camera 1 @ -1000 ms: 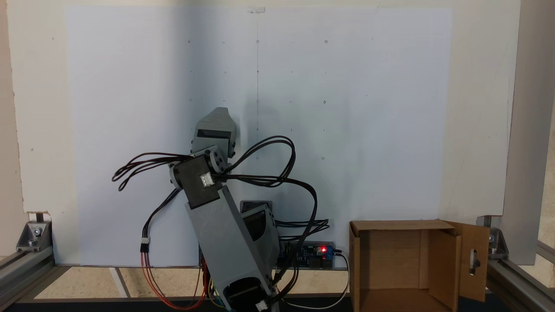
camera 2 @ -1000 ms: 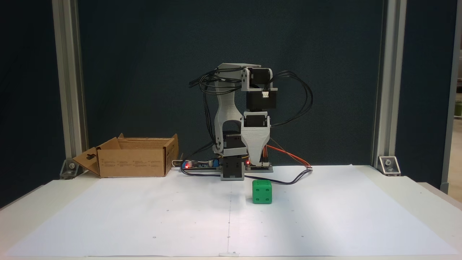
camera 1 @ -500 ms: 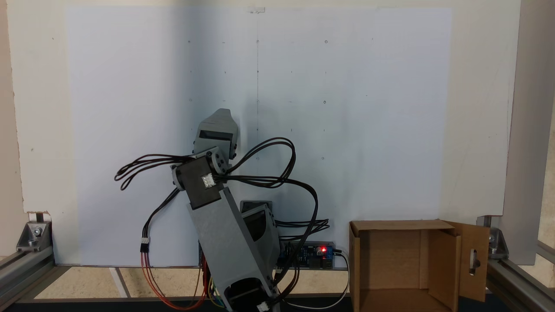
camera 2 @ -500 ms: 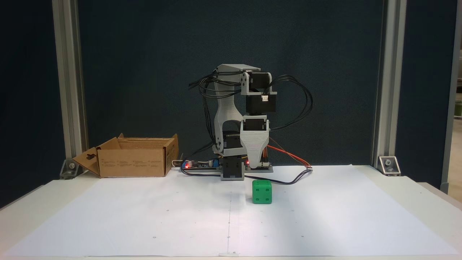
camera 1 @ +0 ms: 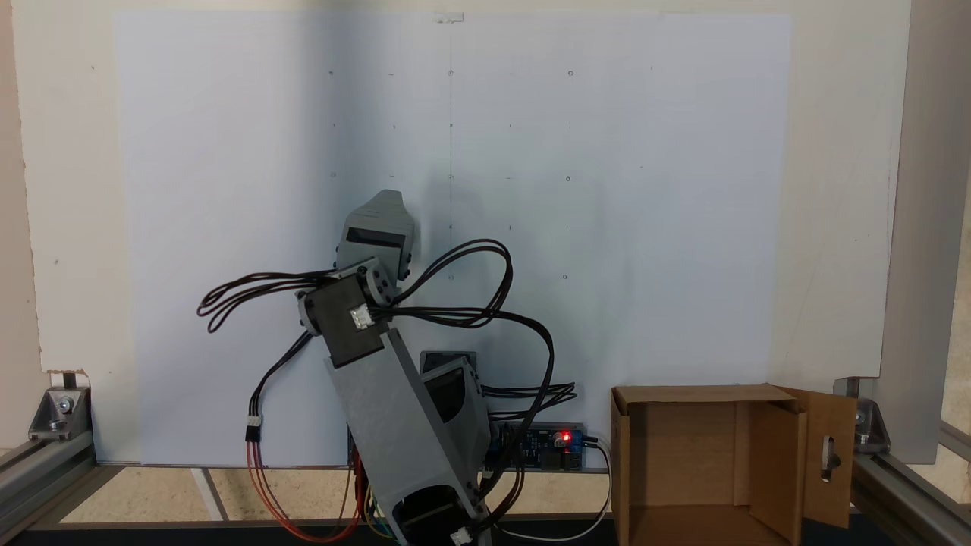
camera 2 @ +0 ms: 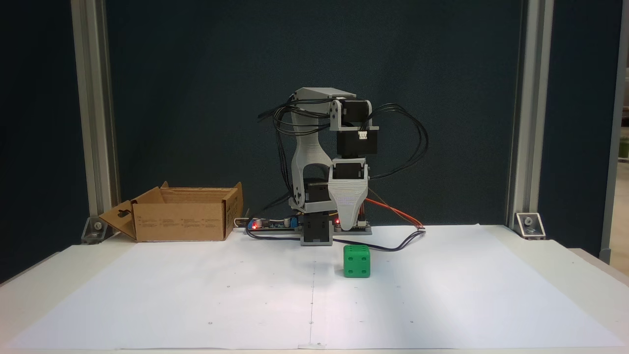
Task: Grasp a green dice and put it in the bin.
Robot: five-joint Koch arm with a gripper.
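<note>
one fixed view overhead, perhaps tilted; another frontal; both show arm (camera 1: 402,425).

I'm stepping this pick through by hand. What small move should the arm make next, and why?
Probably lower the gripper straight down a little. In the front fixed view it hangs directly above the green dice, which sits free on the white paper, not yet between the jaws. Whether they are open cannot be told, so check before descending. The bin comes later.

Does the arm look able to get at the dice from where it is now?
Probably yes: the dice stands alone on the paper, just in front of the gripper, with nothing between them.
</note>
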